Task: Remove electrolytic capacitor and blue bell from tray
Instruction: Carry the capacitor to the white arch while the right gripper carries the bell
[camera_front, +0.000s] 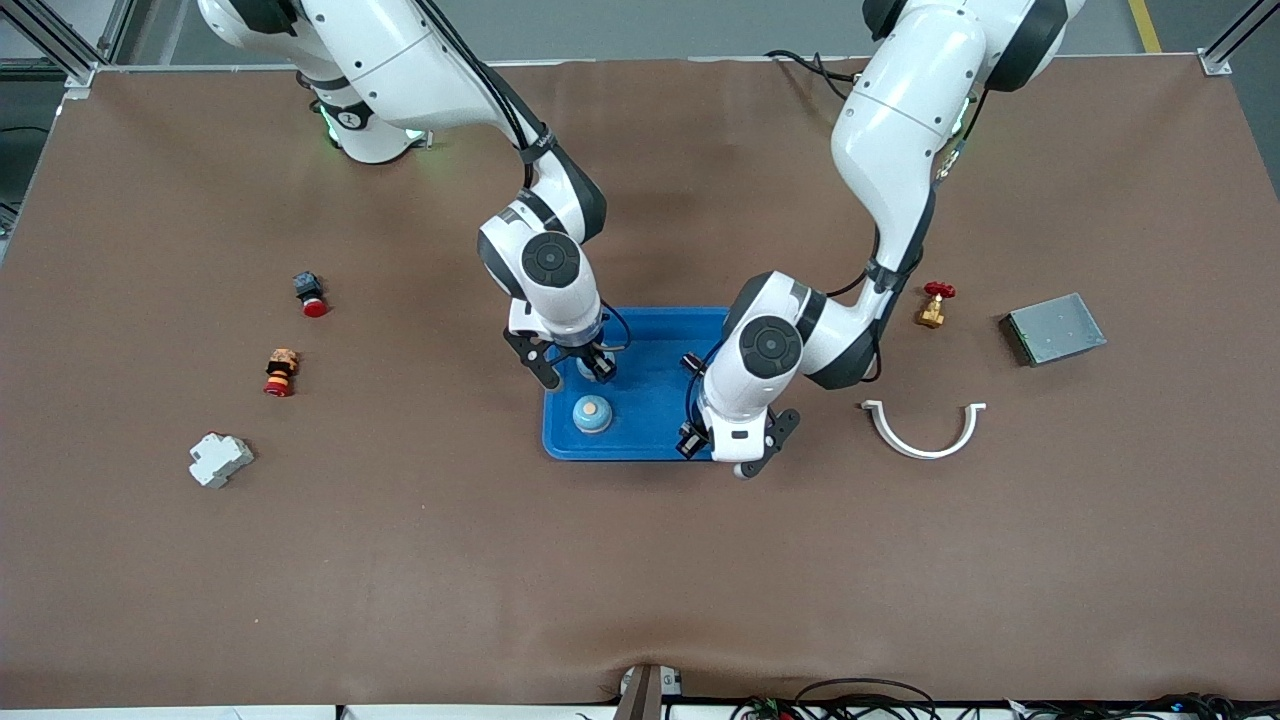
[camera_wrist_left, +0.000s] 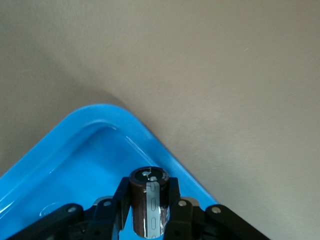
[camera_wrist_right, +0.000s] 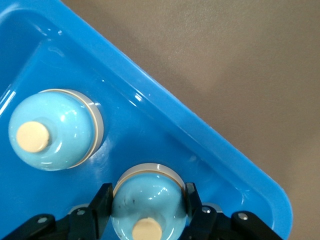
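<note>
Left gripper (camera_wrist_left: 148, 207) over the blue tray (camera_front: 650, 390) on the counter, jaws pinching a capacitor (camera_wrist_left: 148, 200). Right gripper (camera_wrist_right: 148, 210) over the same tray, jaws clamping one bell (camera_wrist_right: 148, 210); a second bell (camera_front: 592, 414) sits in the tray.

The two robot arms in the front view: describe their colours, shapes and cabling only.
Both the right arm and the left arm are glossy white, rounded segments with round black joint caps. Black cables run along them. Each ends in a small black two-finger claw, right claw and left claw.
</note>
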